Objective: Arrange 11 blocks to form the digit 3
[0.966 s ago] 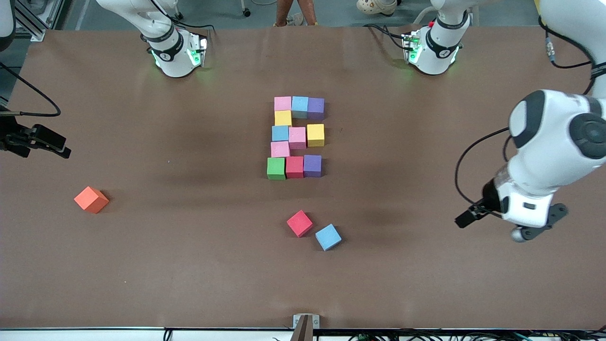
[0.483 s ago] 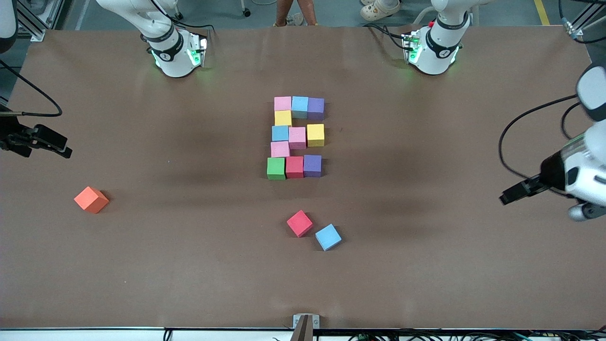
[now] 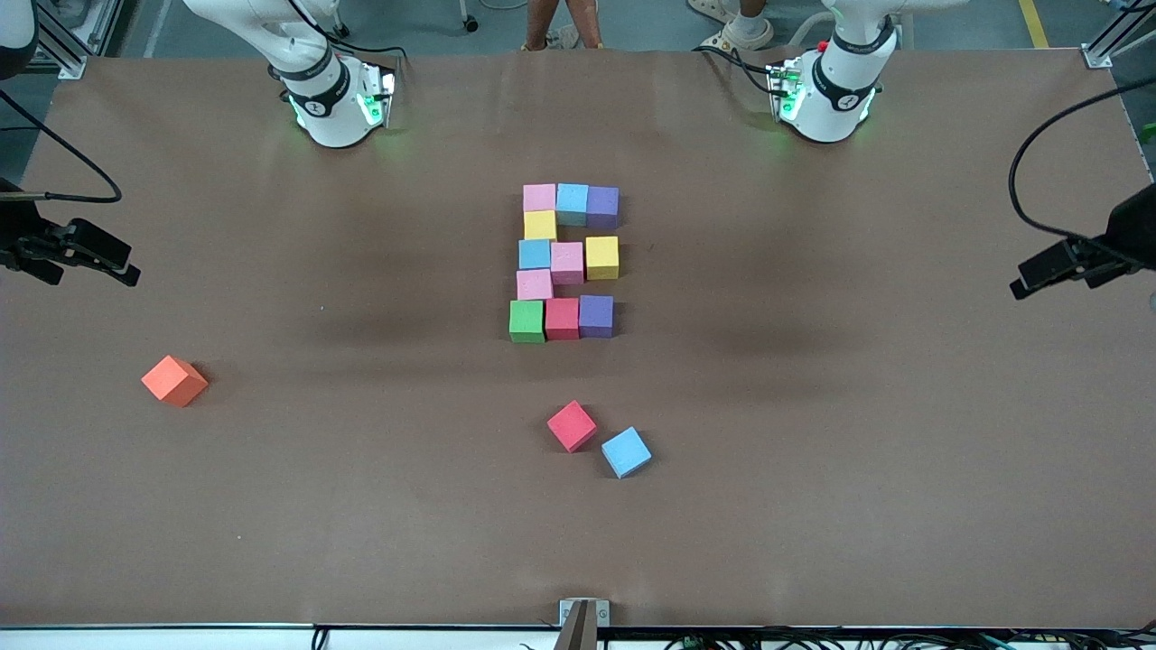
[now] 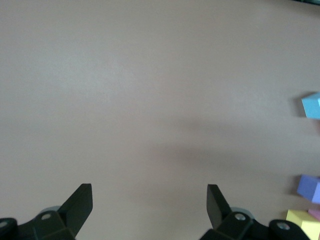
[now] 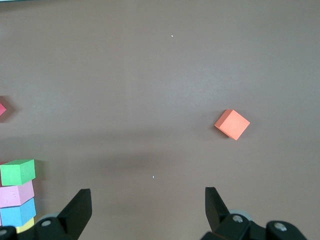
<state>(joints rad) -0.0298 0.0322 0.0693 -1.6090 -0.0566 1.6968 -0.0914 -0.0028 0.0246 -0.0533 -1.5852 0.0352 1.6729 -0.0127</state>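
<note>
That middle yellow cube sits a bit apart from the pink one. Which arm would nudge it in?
Probably the left: the yellow cube faces its end, with the left gripper open there.

Nothing readable is showing up anywhere, honestly. No letters, numbers, labels or brand marks are appearing on the cubes, the bench or the arms in any view. The arm bases are carrying small dark marks, but they're too tiny to make out as text.
</note>
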